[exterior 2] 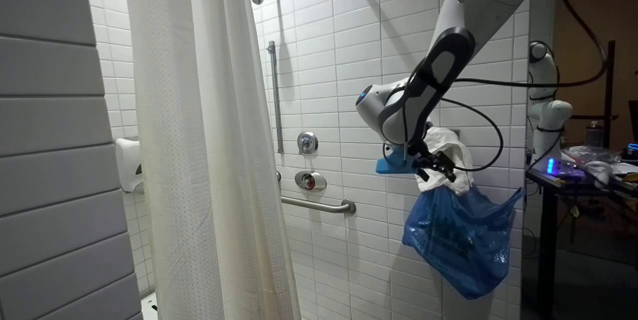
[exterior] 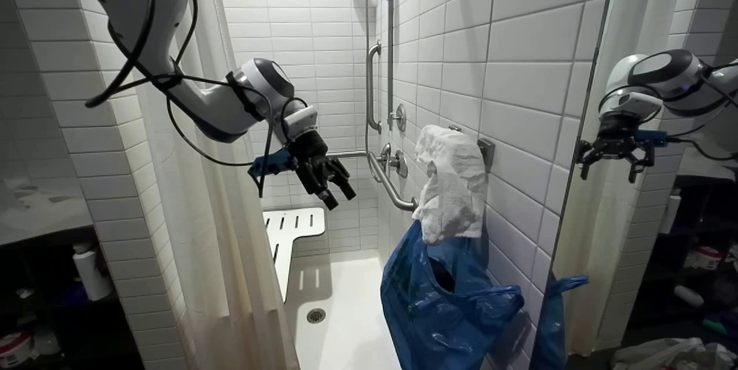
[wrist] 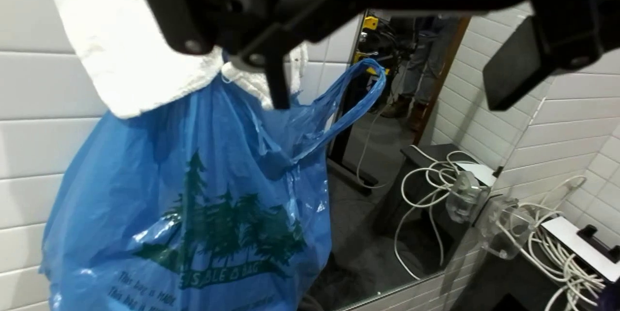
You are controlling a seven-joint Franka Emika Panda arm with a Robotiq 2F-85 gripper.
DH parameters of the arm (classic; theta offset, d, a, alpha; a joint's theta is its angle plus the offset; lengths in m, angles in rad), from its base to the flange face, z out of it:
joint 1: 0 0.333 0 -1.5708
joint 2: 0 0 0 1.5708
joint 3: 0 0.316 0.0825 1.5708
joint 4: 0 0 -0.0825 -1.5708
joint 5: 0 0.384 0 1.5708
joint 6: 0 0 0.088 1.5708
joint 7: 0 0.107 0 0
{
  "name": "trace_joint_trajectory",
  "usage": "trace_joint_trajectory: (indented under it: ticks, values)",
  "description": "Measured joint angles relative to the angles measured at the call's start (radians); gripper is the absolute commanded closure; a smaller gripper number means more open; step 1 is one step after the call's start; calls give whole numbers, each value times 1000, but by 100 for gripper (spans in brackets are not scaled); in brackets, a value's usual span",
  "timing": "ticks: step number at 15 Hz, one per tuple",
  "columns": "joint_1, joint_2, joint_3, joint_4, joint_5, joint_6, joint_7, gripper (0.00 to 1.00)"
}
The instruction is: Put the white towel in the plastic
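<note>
the claw (exterior: 340, 196) hangs with its fingers (wrist: 514, 65) spread wide, apart from the white towel (exterior: 452, 182), which is draped at a metal wall bracket (exterior: 488, 153), its lower edge overlapping the top of the blue plastic bag (exterior: 441, 318) below.

tile wall (exterior 2: 359, 66) is nicely lit with soft diagonal shadows; shelves (exterior: 109, 329) super murky tho; wrist view blows out the towel (wrist: 116, 44); bag (wrist: 121, 170) catches shiny glare; its small print (wrist: 146, 289) kinda fuzzy
</note>
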Motion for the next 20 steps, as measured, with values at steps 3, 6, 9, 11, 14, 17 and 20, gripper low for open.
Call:
trace_joint_trajectory:
  ticks: [3, 6, 9, 11, 14, 17, 20]
  values:
    - [-12, 22, -12, 16, 5, -19, 0, 0]
    - [-27, 31, -36, 27, -1, -2, 28, 0]
    - [-34, 31, -50, 29, -59, 114, 37, 0]
    - [-37, 30, -49, 23, -57, 222, -11, 0]
    - [-38, 30, -46, 4, -17, 353, -137, 0]
    - [-40, 30, -44, -22, 75, 450, -322, 0]
    - [-53, 31, -47, -39, 185, 482, -517, 0]
